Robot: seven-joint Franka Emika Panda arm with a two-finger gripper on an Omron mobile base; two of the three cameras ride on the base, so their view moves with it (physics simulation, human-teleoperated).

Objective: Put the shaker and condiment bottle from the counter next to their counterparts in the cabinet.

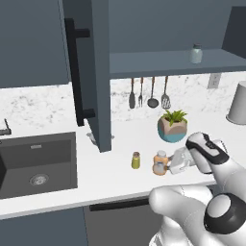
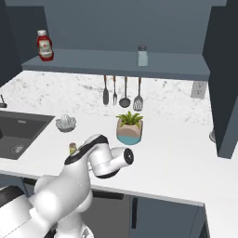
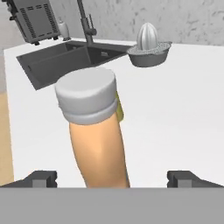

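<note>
The condiment bottle [image 3: 97, 144], squat and orange with a pale cap, stands on the white counter [image 1: 120, 182] between my open gripper's [image 3: 112, 179] two dark fingertips [image 3: 41, 178], which sit wide on either side of it. In the left base view the gripper [image 1: 164, 166] is level with the bottle [image 1: 161, 157], coming from its right. The yellow-olive shaker [image 1: 136, 160] stands just left of the bottle, and a sliver of the shaker [image 3: 119, 109] shows behind it. The cabinet [image 1: 91, 72] door hangs open; its shelf [image 2: 116, 60] holds a pale shaker [image 2: 142, 56] and a red bottle [image 2: 44, 45].
A potted plant [image 1: 173, 126] stands behind the bottle, with utensils [image 1: 149, 93] hanging on the wall above. A juicer [image 2: 66, 123] sits near the dark sink [image 1: 38, 163]. A grey container [image 1: 238, 103] is at the far right.
</note>
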